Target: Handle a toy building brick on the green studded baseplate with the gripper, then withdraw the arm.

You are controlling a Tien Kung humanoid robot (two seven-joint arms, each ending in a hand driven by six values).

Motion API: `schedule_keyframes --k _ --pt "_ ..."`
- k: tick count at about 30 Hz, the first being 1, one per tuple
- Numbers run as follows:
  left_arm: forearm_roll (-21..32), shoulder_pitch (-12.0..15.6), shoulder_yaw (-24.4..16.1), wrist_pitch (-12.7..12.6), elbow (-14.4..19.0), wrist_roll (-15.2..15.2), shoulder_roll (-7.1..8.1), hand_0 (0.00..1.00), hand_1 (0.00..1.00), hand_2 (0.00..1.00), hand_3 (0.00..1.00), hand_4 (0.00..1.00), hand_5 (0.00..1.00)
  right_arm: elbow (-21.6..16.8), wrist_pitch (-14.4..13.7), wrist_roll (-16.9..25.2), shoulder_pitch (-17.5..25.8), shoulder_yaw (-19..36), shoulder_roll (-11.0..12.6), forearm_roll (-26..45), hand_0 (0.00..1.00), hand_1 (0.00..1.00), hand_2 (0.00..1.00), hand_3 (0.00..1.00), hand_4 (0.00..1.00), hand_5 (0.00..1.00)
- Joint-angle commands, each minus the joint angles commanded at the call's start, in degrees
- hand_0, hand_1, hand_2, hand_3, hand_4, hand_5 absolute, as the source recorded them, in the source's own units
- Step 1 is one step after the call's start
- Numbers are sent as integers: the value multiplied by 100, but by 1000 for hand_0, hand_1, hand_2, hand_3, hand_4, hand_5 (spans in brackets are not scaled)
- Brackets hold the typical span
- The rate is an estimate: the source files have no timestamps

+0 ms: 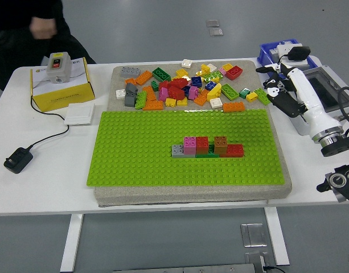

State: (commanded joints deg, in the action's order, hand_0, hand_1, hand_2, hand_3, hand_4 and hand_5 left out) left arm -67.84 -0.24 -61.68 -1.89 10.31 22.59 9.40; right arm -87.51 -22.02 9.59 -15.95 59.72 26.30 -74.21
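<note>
The green studded baseplate (140, 148) lies on a grey mat at the table's middle. On it stands a short row of joined bricks: grey (177, 151), pink (189, 145), red (202, 144), brown (221, 144) and a low red one (235, 150), with a green piece (209, 154) below them. My right hand (275, 85) hangs over the table's right edge, just right of the mat's back right corner, apart from the row. Its fingers are relaxed and hold nothing. The left arm is out of view.
A pile of loose bricks (185, 85) covers the mat behind the baseplate. A yellow box with a switch (60, 79), a white pad (80, 114) and a black adapter (17, 160) sit at the left. A blue bin (274, 52) stands back right. A person's hand (43, 25) shows at the far left.
</note>
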Motion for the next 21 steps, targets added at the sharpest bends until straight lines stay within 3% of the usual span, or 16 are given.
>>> schedule_keyframes --k 5,6,11,12,17,18,21 --pt "-6 42 6 16 0 21 -21 670 652 566 628 118 698 263 235 492 172 746 -119 964 173 300 733 684 2 453" --pt "-12 46 13 24 0 25 -24 672 652 566 629 119 699 303 276 561 185 880 -142 1152 235 433 734 696 213 423" --pt "-58 56 22 48 0 35 -21 672 652 566 629 119 699 387 379 717 199 1255 -205 1898 235 433 734 696 213 423" --pt "-66 57 26 54 0 37 -17 673 652 566 631 119 697 396 395 734 204 1272 -212 2023 292 471 739 692 423 505" --pt "-127 54 30 78 0 46 27 673 652 566 631 119 697 454 464 794 256 1268 -229 2609 292 471 739 692 423 505" --pt "-137 55 30 82 0 49 35 674 654 566 632 120 696 459 472 798 268 1259 -229 2681 318 511 738 699 533 604" --pt "-143 68 45 92 0 55 61 674 654 566 632 120 696 470 488 810 313 1230 -228 2788 318 511 738 699 533 604"
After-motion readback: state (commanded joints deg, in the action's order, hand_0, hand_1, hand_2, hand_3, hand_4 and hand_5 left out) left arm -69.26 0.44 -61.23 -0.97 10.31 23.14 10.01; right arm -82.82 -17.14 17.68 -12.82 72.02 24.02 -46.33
